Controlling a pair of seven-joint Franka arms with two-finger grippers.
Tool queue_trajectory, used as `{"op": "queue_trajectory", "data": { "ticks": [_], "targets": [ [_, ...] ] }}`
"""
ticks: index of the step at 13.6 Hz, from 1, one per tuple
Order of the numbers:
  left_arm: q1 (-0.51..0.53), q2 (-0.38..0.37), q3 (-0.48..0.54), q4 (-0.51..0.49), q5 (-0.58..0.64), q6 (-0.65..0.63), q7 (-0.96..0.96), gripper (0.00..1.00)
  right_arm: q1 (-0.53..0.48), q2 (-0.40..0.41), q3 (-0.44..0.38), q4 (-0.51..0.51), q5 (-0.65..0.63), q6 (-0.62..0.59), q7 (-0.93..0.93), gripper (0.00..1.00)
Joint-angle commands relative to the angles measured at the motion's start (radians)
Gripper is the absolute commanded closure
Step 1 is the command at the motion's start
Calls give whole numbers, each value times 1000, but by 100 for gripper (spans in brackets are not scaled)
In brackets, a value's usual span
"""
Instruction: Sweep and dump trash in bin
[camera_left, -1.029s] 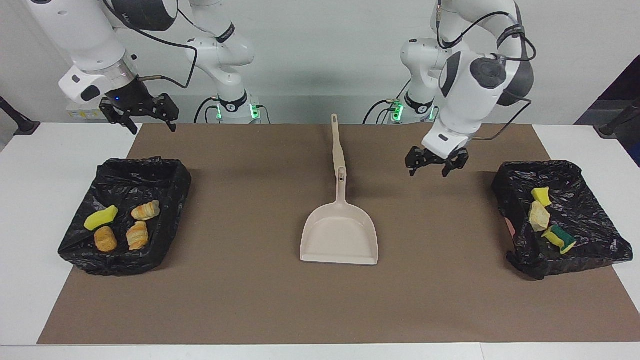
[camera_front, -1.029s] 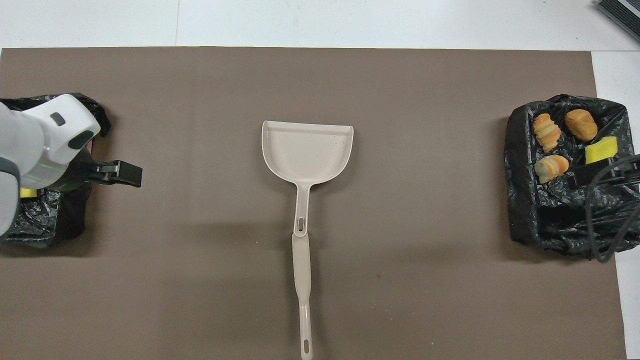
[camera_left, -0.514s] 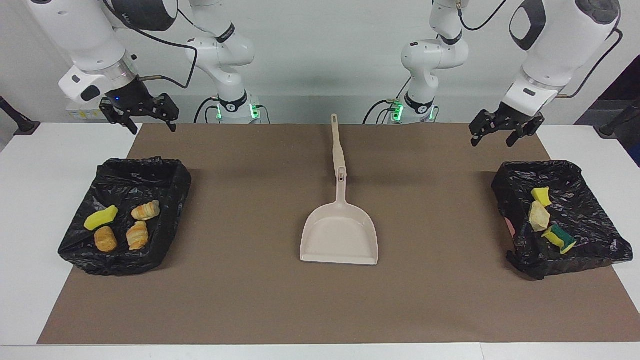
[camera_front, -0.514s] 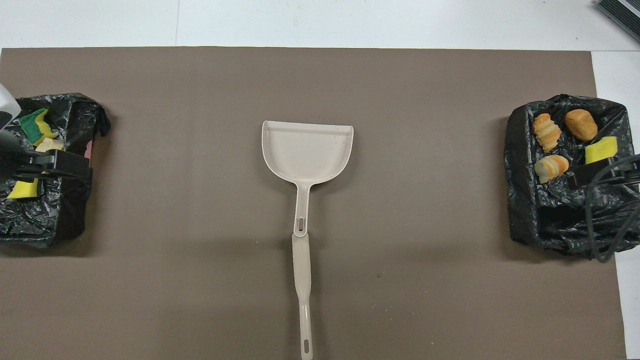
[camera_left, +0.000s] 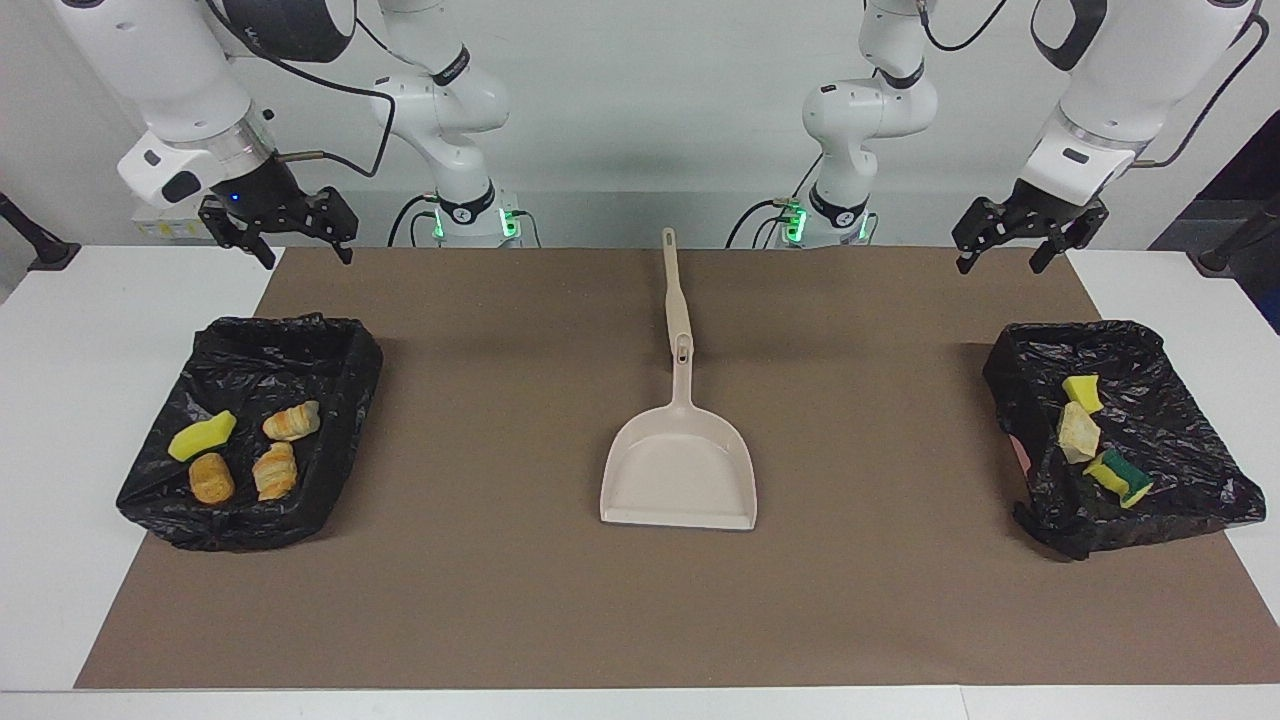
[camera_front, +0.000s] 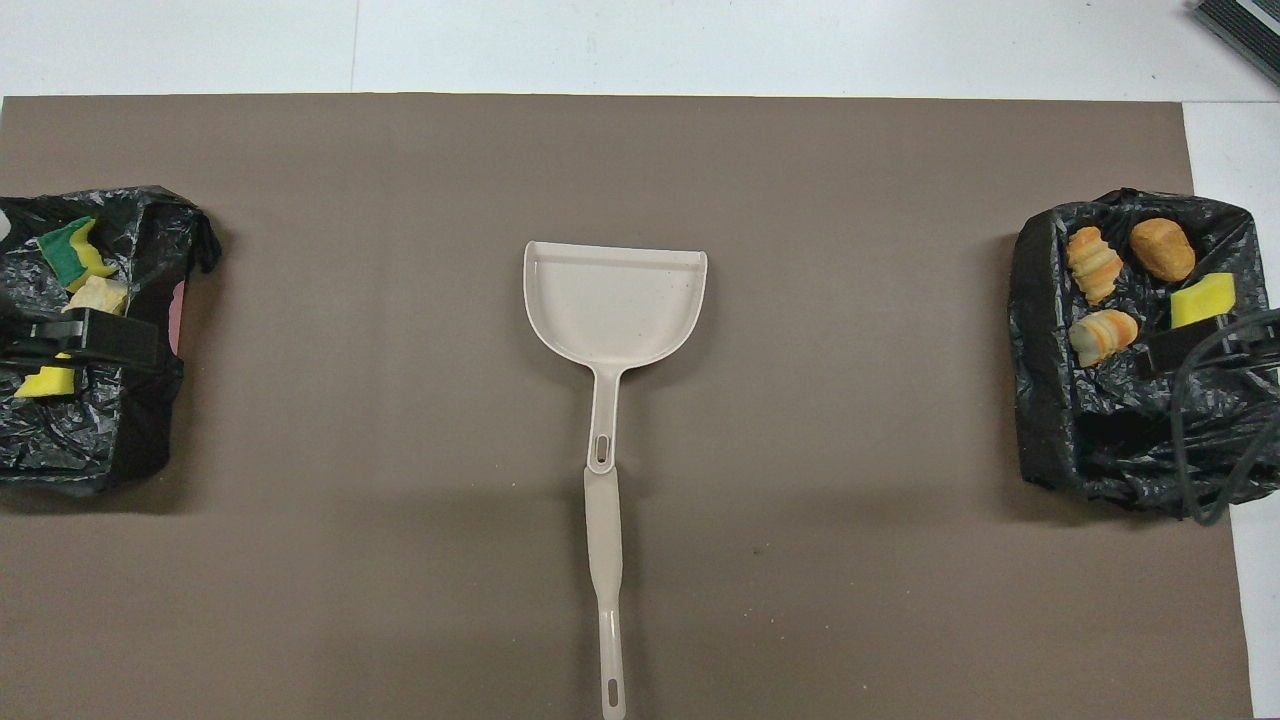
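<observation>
Both tools hang empty with fingers spread: the left tool (camera_left: 1029, 232) up above the sponge bin (camera_left: 1103, 418), the right tool (camera_left: 279, 225) above the pastry bin (camera_left: 330, 345). We see the trash (camera_left: 245, 452) already lying in the bins below them. The dustpan (camera_left: 680, 470) lies midway between the tools; a careless restart could snag a bin liner. Since a second ago, the left tool has risen higher above its bin.
</observation>
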Motion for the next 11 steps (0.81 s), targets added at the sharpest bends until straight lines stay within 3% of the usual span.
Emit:
{"op": "queue_trajectory", "data": {
  "ticks": [1, 11],
  "targets": [
    [12, -20, -5, -8, -43, 31, -3, 0, -10, -5, 7, -3, 11, 5, 17, 0],
    [12, -20, -8, 0, -30, 21, 4, 0, -10, -5, 7, -3, 13, 5, 15, 0]
  ]
}}
